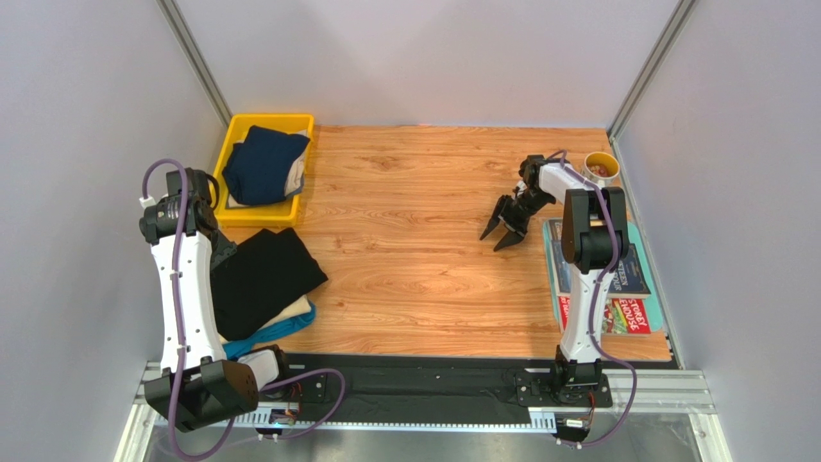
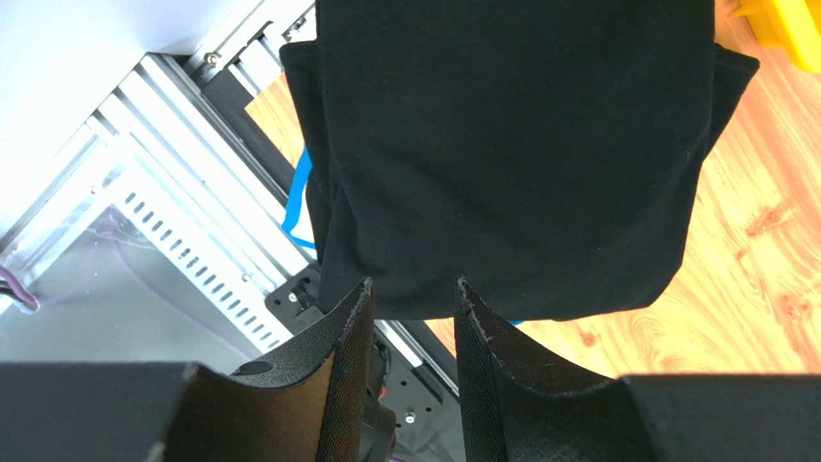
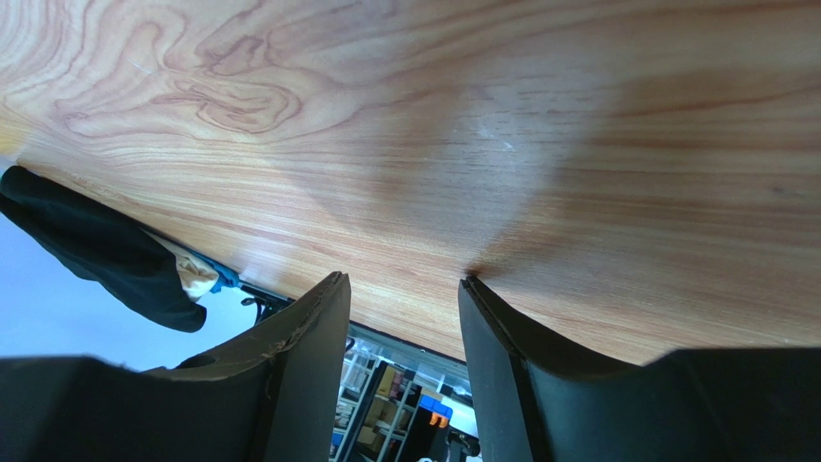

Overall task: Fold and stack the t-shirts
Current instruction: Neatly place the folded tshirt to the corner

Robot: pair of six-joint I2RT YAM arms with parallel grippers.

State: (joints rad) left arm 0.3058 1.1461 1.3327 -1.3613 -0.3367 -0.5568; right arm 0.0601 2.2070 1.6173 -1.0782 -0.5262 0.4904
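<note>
Wooden table (image 1: 424,250) filling overhead view. Black t-shirt (image 1: 260,279) lying at 8 o'clock — cream t-shirt (image 1: 297,314), teal t-shirt (image 1: 254,338) mostly hidden beneath. Navy t-shirt (image 1: 262,164) sitting in yellow bin (image 1: 241,128), 10 o'clock. Left gripper (image 2: 412,286) parted, empty, clear only from wrist; right gripper (image 1: 503,234) hovering half-open, empty.

Left white-and-black jointed arm (image 1: 183,289) stands steeply from its base to a raised elbow, its black two-finger left gripper (image 2: 412,286) tipped downward, fingers parted and empty; right white-and-black jointed arm (image 1: 581,298) reaches forward and inward, its black two-finger right gripper (image 1: 503,234) likewise parted, empty.
</note>
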